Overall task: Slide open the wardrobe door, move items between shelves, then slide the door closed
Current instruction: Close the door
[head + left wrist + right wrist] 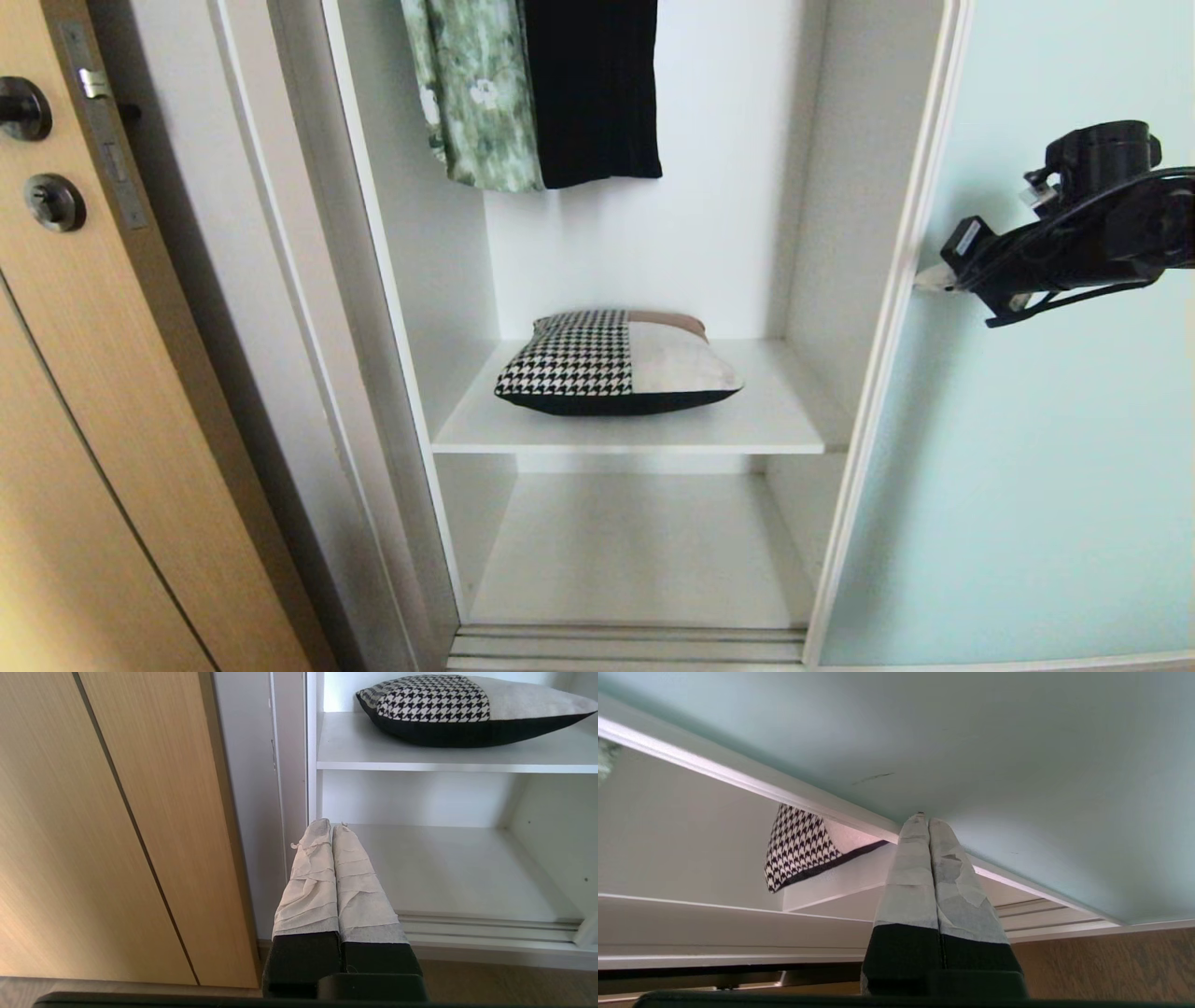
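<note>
Left claw (331, 828) (924, 820) only wrist-visible

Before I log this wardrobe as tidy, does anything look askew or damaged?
Nothing stands out. The cushion lies flat on the upper shelf, and the two garments hang straight above it.

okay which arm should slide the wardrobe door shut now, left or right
Right, probably. The right tool, shut, has its tip at the white frame edge of the sliding wardrobe door. The left tool, also shut, hangs low by the tan wood door, away from the glass.
</note>
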You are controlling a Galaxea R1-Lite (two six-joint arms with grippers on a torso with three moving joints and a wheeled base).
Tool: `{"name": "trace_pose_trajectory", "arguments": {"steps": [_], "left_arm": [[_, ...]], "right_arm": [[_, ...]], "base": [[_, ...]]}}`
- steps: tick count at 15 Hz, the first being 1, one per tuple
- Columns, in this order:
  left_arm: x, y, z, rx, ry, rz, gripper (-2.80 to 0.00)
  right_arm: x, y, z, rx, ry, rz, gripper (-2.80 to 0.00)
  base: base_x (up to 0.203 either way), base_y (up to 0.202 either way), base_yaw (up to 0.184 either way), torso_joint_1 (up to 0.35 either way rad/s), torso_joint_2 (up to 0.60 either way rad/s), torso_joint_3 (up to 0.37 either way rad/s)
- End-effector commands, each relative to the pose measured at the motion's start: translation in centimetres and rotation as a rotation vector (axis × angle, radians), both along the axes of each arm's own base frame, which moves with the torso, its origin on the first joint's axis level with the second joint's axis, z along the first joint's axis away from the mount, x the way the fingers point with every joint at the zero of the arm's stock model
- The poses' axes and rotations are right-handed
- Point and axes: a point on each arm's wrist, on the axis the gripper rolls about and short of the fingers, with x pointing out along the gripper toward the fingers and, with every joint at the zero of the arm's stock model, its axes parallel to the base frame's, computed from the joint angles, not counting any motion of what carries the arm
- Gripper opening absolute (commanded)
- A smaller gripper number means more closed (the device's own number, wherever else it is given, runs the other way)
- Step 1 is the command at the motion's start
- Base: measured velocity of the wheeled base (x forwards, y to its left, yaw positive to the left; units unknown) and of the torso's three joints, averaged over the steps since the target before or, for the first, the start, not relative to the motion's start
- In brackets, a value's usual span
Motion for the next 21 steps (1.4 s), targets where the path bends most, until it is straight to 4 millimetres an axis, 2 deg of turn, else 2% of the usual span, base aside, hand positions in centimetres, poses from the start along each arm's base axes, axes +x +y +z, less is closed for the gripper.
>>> {"name": "trace_pose_trajectory", "arguments": {"steps": [1, 7, 10, 12, 16, 18, 21], "left_arm": [[0.0, 0.0, 0.0, 0.0, 0.002, 0.0, -2.8], [0.0, 0.0, 0.0, 0.0, 0.003, 0.0, -2.8], [0.0, 0.0, 0.0, 0.0, 0.003, 0.0, -2.8], [0.0, 0.0, 0.0, 0.0, 0.002, 0.0, -2.8], [0.0, 0.0, 0.0, 0.0, 0.002, 0.0, -2.8], [0.0, 0.0, 0.0, 0.0, 0.002, 0.0, -2.8], [0.0, 0.0, 0.0, 0.0, 0.003, 0.0, -2.8]], "right_arm": [[-0.5, 2.6, 0.8, -0.008, -0.014, 0.039, -2.8], [-2.6, 12.1, 1.8, -0.058, -0.028, 0.171, -2.8], [-5.5, 15.8, 2.0, -0.08, -0.016, 0.252, -2.8], [-7.6, 16.7, 3.1, -0.078, -0.039, 0.296, -2.8], [-10.6, 16.6, 4.9, -0.062, -0.063, 0.346, -2.8], [-11.4, 16.7, 5.1, -0.06, -0.063, 0.377, -2.8], [-11.3, 16.7, 5.0, -0.058, -0.064, 0.381, -2.8]], "base": [[0.0, 0.0, 0.0, 0.0, 0.0, 0.0], [0.0, 0.0, 0.0, 0.0, 0.0, 0.0], [0.0, 0.0, 0.0, 0.0, 0.0, 0.0], [0.0, 0.0, 0.0, 0.0, 0.0, 0.0], [0.0, 0.0, 0.0, 0.0, 0.0, 0.0], [0.0, 0.0, 0.0, 0.0, 0.0, 0.0], [0.0, 0.0, 0.0, 0.0, 0.0, 0.0]]}}
